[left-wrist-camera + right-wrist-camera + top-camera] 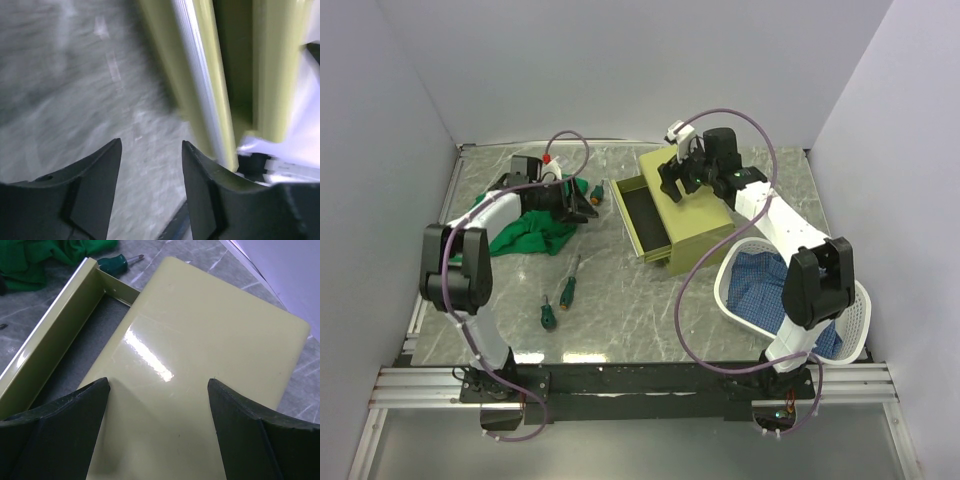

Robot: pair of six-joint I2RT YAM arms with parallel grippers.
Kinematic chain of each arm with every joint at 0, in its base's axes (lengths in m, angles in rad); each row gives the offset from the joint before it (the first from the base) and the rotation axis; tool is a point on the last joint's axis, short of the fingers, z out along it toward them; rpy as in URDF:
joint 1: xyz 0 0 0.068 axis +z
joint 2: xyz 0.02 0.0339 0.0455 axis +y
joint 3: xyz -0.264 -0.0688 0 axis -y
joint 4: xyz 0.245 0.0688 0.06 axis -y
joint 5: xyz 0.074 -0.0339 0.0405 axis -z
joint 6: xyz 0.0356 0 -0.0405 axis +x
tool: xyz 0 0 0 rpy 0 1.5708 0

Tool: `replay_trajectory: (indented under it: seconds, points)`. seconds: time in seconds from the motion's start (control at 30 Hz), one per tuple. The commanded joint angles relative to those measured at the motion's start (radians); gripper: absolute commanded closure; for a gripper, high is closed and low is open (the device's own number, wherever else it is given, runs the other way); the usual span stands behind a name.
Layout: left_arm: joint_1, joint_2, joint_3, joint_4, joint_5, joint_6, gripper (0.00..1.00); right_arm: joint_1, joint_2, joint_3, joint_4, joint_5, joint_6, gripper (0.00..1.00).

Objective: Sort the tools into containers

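The left tool (150,150) was released, its two dark fingers (97,175) spread apart with only the grey tabletop (620,322) showing between them; it gripped nothing and touched nothing that could be seen. In the blurred left wrist view it sat low and just beside the pale front of the pulled-out drawer (645,218). From above, this tool lay at the edge of the green cloth (530,232), with one green-handled screwdriver (595,193) near it, between the cloth and the drawer's far corner. The right tool (157,385) was also released, its fingers set wide over the glossy lid of the olive-yellow chest (210,345), holding nothing; whether the fingertips touched the lid could not be told. The chest stood at the middle of the tabletop, its top drawer drawn out to the left, the dark inside bare. Two more screwdrivers (560,298) lay on the tabletop nearer the arm bases, well apart from the chest. A white basket (860,310) holding blue fabric stood by the right arm.
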Motion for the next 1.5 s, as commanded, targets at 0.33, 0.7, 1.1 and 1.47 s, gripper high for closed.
replay_trajectory:
  seconds: [0.33,0.7,1.1,1.47]
  points:
    - [-0.096,-0.264,-0.134,-0.494,-0.578,0.452,0.47,-0.008,0.027,-0.086,-0.287,0.012,0.039,0.12]
    - [-0.237,-0.321,-0.253,-0.480,-0.739,0.519,0.41,-0.007,0.045,-0.051,-0.290,0.006,0.031,0.12]
    - [-0.272,-0.180,-0.224,-0.440,-0.646,0.536,0.51,-0.008,0.019,-0.089,-0.281,0.023,0.011,0.11]
    - [-0.231,-0.192,-0.057,-0.528,-0.583,0.460,0.99,-0.024,0.010,-0.094,-0.279,0.035,0.000,0.11]
